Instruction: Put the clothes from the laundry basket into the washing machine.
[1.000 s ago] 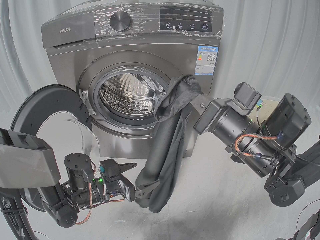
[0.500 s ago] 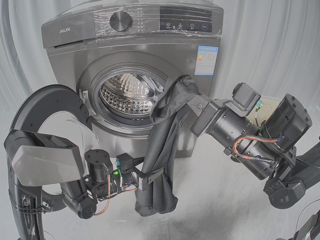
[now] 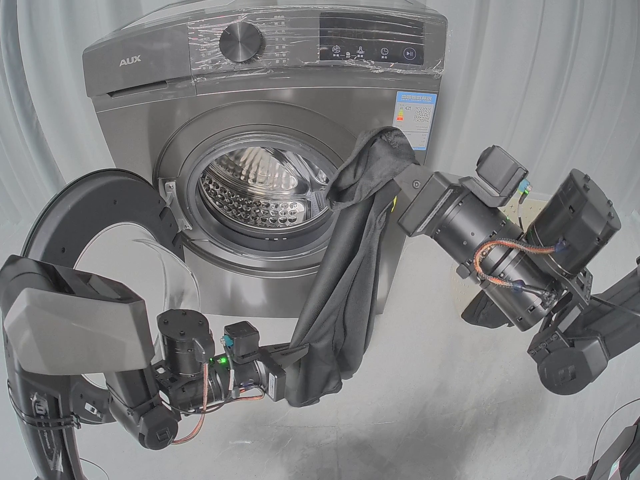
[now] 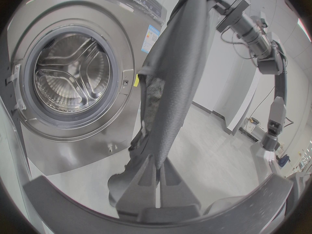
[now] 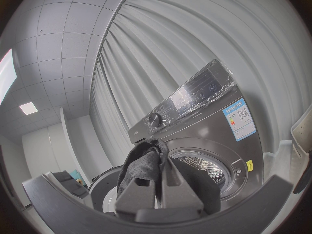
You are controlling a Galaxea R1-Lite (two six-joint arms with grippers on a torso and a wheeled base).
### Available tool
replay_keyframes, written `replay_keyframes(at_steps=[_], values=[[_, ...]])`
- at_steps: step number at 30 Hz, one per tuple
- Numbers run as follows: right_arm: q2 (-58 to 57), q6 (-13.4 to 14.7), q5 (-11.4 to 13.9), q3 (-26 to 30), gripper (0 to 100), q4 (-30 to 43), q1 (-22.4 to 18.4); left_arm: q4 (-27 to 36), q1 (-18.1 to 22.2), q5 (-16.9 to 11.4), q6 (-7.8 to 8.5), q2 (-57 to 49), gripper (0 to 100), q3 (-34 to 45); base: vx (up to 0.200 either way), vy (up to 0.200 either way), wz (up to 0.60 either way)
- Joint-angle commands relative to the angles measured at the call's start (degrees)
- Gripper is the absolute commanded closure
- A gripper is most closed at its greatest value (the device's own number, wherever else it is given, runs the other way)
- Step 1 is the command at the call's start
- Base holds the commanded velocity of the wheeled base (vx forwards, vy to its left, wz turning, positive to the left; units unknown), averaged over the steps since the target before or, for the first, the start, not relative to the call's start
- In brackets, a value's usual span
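The dark garment [image 3: 353, 268] hangs in the air just in front of the washing machine [image 3: 267, 95], held between both grippers at the right side of the round opening. The right gripper [image 3: 398, 171] has the upper end of it, at about the height of the upper right rim of the opening. In the right wrist view its two fingers are pressed together on a bunched fold, and more of the cloth lies over the top of them. From there the garment falls as a long narrow band, slanting down toward the robot's left. The left gripper [image 3: 293, 355] is low, near the floor [image 3: 433, 381], in front of the machine's lower panel. Its fingers are nearly together and pinch the lower edge of the cloth, and a loose part of the cloth hangs just beside them. The whole garment is outside the shiny metal drum [image 3: 260, 188]. The door [image 3: 87, 215] stands wide open on the robot's left. A pale perforated wall of the laundry basket [image 5: 304, 130] is seen to the right of the machine.
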Motion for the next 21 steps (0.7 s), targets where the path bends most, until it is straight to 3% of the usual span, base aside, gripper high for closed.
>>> replay_keyframes(at_steps=[1,9,11,18,19,21], values=[[2.8,1.2,0.3,-1.2,100,0.1,-2.1,-0.1,-0.1,-1.3,-0.35,-7.4,100,3.7,0.000,0.000,0.00],[4.5,2.4,0.4,-1.2,100,0.3,-2.2,-0.1,-0.1,-3.2,-1.49,-14.9,100,6.6,0.000,0.000,0.00],[5.8,2.5,0.4,-0.9,100,0.1,-2.2,-0.1,-0.1,-4.2,-3.08,-19.1,100,8.1,0.000,0.000,0.00],[7.4,2.5,0.0,0.5,100,0.1,-1.4,-0.1,0.0,-4.8,-6.15,-25.8,100,9.4,0.000,0.000,0.00],[8.8,2.5,-0.1,2.1,100,-0.1,-1.2,-0.1,0.0,-4.8,-7.56,-27.9,100,9.5,0.000,0.000,0.00],[10.2,2.5,-0.1,3.9,100,-0.8,-1.2,-0.1,0.4,-4.7,-8.35,-29.8,100,9.7,0.000,0.000,0.00]])
